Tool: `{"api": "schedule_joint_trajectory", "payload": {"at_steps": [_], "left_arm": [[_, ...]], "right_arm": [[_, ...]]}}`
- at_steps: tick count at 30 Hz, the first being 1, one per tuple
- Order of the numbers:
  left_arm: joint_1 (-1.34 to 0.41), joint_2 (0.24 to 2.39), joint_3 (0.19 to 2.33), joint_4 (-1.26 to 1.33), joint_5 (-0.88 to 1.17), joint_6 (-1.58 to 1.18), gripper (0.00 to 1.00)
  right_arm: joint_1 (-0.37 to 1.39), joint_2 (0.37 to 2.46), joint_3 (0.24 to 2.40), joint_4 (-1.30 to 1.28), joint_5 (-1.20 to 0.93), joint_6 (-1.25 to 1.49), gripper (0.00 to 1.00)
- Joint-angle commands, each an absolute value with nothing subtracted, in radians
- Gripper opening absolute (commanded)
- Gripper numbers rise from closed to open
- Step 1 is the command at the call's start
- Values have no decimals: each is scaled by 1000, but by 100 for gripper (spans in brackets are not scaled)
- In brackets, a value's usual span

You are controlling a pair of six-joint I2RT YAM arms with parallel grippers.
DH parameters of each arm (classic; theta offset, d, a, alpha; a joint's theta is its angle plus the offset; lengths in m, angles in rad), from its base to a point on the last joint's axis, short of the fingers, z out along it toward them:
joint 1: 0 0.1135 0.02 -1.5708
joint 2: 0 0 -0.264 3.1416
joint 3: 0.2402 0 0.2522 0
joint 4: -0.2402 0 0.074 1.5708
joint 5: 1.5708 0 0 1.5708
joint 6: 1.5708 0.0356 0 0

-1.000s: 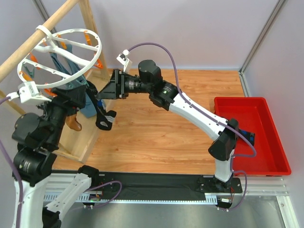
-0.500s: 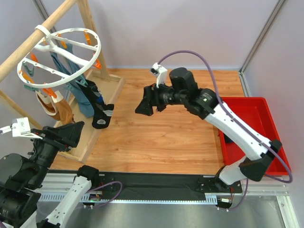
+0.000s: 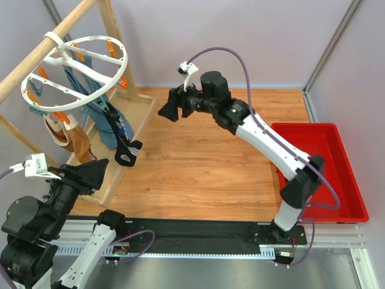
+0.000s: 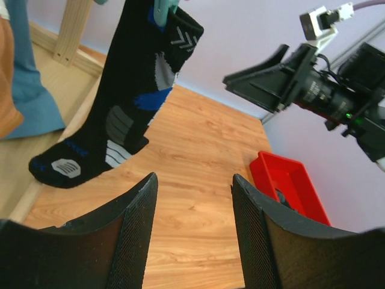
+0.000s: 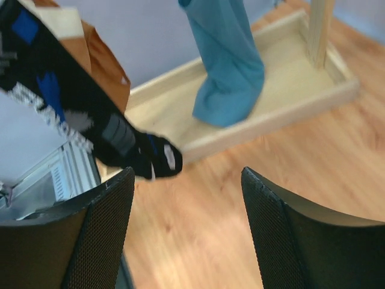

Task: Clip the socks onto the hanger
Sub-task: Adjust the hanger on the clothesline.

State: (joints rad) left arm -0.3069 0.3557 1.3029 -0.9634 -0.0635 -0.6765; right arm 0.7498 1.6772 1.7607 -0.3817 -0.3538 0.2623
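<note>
I am judging that I am between clippings: one black sock (image 3: pixel 123 144) is hanging toe-down from a teal clip (image 4: pixel 161 9) on the near right of the hanger (image 3: pixel 65 60), at the far left of the bench (image 3: pixel 198 168), beside a teal-blue sock (image 5: pixel 225 66), and showing blue, grey and white marks. My left fingers (image 4: pixel 129 235) and right fingers (image 5: pixel 96 229) are both standing apart, carrying nothing. Next I am expecting to reach right for its mate, perhaps the dark thing (image 4: pixel 280 195) lying in the red tray (image 4: pixel 304 192), though I cannot tell, then bring its cuff up to a free clip.
</note>
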Motion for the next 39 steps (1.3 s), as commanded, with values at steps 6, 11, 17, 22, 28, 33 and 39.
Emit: {"api": "schedule_joint_trajectory", "payload": {"at_steps": [6,11,17,22,28,33,39], "left_arm": [[-308,328,1252,-893,-159,-549,55],[-308,301,1200,-876,-193,-526,55],[-308,296,1245,-900,-265,-471,55],[-308,298,1308,-897,-302,-433,55],[-308,314,1385,-900,-350,-406,55],[-308,371,1431,-905,-402,-428,55],[-308,546,1583,-1012,-388,-410,57]], "right_arm": [[719,2006,2190,-152,-554,237,77],[719,2078,2232,33,-667,293,90],[738,2106,2171,61,-709,382,88],[805,1961,1843,63,-594,299,85],[856,1887,1676,5,-483,248,87],[906,1852,1568,32,-422,272,87],[1012,1754,1470,-14,-169,267,75]]}}
